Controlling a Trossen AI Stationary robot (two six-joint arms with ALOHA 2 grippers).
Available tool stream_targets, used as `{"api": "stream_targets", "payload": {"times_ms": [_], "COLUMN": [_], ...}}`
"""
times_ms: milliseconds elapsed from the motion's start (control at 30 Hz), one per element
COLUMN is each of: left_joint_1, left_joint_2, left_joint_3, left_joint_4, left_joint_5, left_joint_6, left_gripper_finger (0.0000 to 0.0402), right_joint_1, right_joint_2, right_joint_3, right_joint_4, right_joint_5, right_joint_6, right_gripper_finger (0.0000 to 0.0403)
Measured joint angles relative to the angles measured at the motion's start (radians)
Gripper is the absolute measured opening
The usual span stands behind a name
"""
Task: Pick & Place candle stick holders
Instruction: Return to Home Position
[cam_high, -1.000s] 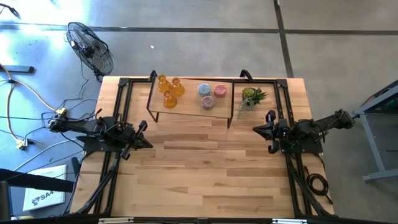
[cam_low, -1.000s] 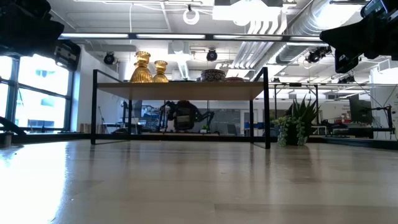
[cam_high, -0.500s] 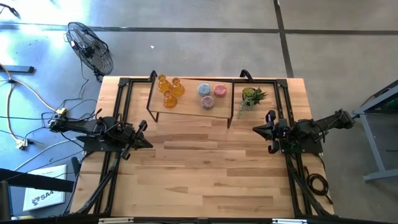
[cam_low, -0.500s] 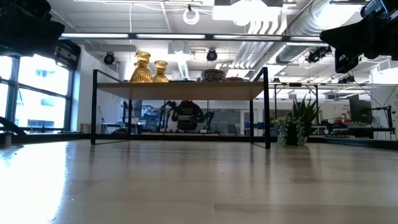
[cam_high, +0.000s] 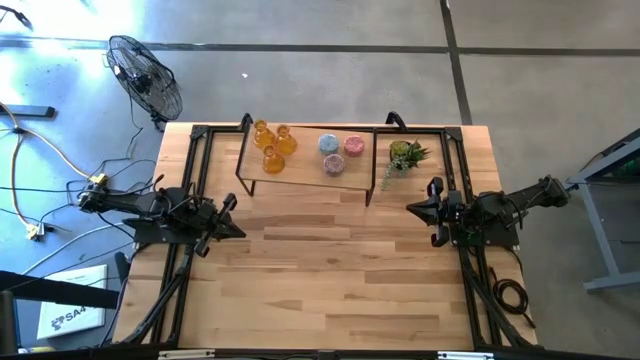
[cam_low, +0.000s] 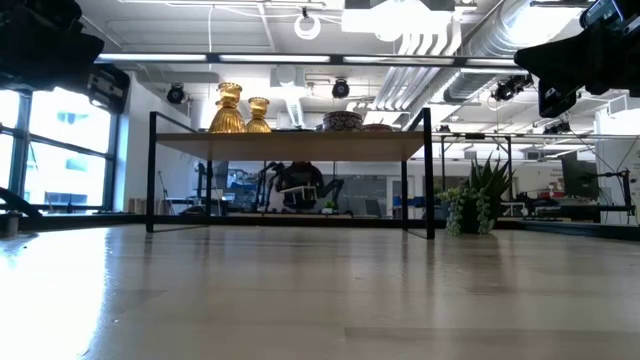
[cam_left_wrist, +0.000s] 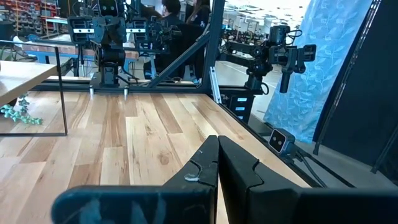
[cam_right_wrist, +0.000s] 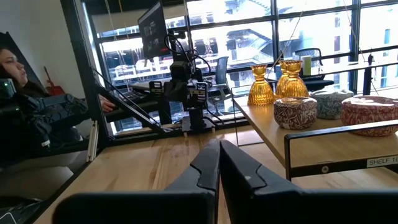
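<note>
At the left side of the table (cam_high: 330, 290), the left gripper (cam_high: 232, 217) rested with its fingers pressed together on nothing. I judge this a parked pose, as no holder lay on the table to carry. On the shelf (cam_high: 303, 172) at the far side stood all six candle stick holders: three amber ones (cam_high: 271, 158) grouped left, three round ones (cam_high: 333, 164) to their right, apparently sorted by kind. One plant (cam_high: 404, 155) stood just beside the shelf. The right gripper (cam_high: 414, 208), at the right side, was equally closed and empty.
</note>
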Motion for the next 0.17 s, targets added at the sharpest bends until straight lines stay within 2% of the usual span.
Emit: {"api": "stream_targets", "payload": {"times_ms": [167], "left_joint_1": [0.000], "left_joint_2": [0.000], "left_joint_3": [0.000], "left_joint_4": [0.000], "left_joint_5": [0.000], "left_joint_6": [0.000], "left_gripper_finger": [0.0001], "right_joint_1": [0.000], "right_joint_2": [0.000], "right_joint_3": [0.000], "right_joint_4": [0.000], "right_joint_5": [0.000], "right_joint_6": [0.000], "right_gripper_finger": [0.0004]}}
